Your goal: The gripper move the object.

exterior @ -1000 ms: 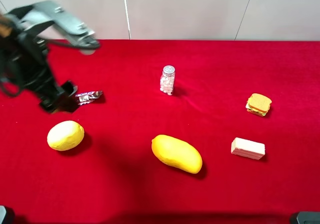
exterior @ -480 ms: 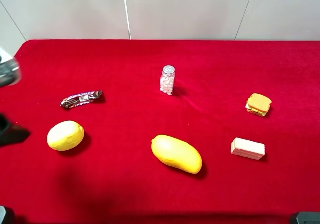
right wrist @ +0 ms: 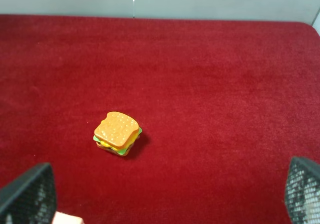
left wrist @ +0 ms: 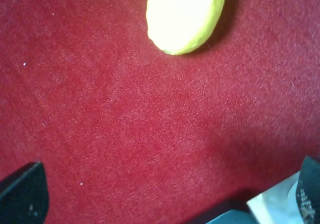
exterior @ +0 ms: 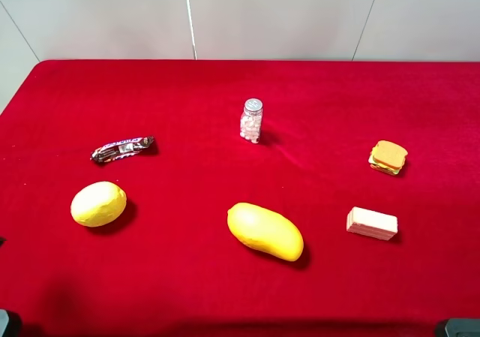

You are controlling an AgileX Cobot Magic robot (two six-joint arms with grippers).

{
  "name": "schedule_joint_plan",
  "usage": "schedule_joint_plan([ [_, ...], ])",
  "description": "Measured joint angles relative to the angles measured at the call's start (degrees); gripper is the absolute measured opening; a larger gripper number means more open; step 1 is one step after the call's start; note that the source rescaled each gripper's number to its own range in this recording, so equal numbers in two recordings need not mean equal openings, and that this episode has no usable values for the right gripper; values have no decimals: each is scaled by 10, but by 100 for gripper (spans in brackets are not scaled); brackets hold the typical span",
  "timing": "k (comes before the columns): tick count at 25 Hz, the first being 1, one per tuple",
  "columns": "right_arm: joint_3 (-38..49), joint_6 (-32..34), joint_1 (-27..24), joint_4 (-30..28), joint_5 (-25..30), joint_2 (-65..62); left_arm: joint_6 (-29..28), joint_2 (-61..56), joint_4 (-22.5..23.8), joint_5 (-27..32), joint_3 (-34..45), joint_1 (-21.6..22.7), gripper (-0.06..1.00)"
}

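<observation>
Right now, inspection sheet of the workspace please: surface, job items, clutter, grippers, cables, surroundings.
Surface: red cloth table, no spills seen.
Job's thing: small clear bottle of white-pink pellets, silver cap, upright, mid-table, nothing touching it.
Clutter: candy-bar wrapper; lemon near the left side; mango; toy sandwich; pink wafer block. All apart from one another.
Grippers: absent from the high view. Left gripper open over bare cloth beside the lemon; right gripper open, facing the sandwich. Both hold nothing.
Cables: nothing seen.
Surroundings: pale wall panels behind the table.
</observation>
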Motion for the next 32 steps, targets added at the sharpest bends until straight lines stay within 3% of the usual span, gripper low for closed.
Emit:
schedule_joint_plan([
  [7,0,0,0,0,0,0,3,-111,-3,1,1,144,99],
  [15,0,0,0,0,0,0,28,-269,-25,2,1,248,99],
  [20,0,0,0,0,0,0,30,-325,-27,2,1,269,98],
  [32,0,0,0,0,-1,0,30,-326,-27,2,1,270,98],
])
